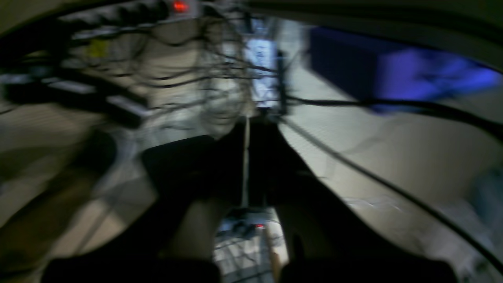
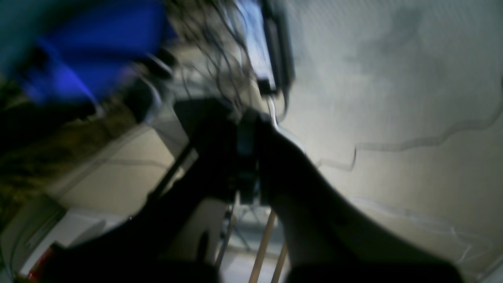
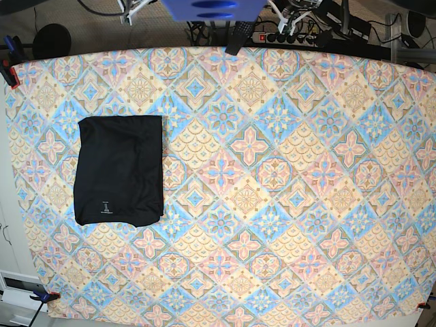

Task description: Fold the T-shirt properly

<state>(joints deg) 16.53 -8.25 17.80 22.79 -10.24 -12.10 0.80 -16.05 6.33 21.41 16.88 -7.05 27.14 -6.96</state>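
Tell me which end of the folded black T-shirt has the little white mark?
The lower end, in the base view, of the folded black cotton T-shirt: the small white printed mark sits near that edge. The upper end is plain black.

The black T-shirt [image 3: 120, 170] lies folded in a neat flat rectangle, small white mark near its bottom edge.

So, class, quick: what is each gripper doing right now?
Left gripper: closed, holding nothing.
Right gripper: closed, holding nothing.
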